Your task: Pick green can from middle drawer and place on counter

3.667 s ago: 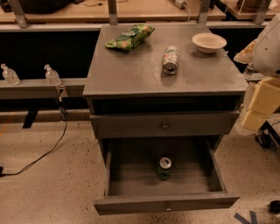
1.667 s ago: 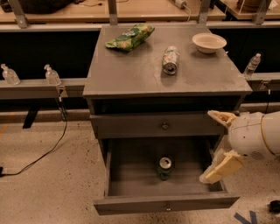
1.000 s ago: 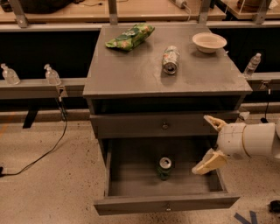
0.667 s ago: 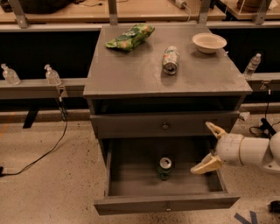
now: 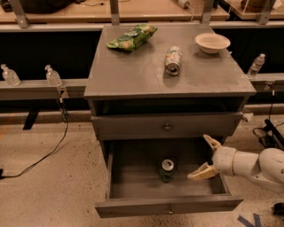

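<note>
The gripper [image 5: 205, 158] reaches into the right end of the open drawer [image 5: 168, 206]. A can [image 5: 167, 170] stands in the drawer just left of it. Above and behind it is the counter [image 5: 133, 73], which holds a bowl [image 5: 212, 42] directly behind the gripper, a lying can [image 5: 173, 60] to the left, and a bag [image 5: 132, 37] farther left.

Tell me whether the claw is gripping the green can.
No, the open claw hangs at the right of the middle drawer, apart from the green can standing inside.

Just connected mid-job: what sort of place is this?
Probably a lab or workshop: wooden bench tops, a loose floor cable, a lone grey cabinet. The gripper, open, hovers at the right of the middle drawer.
</note>
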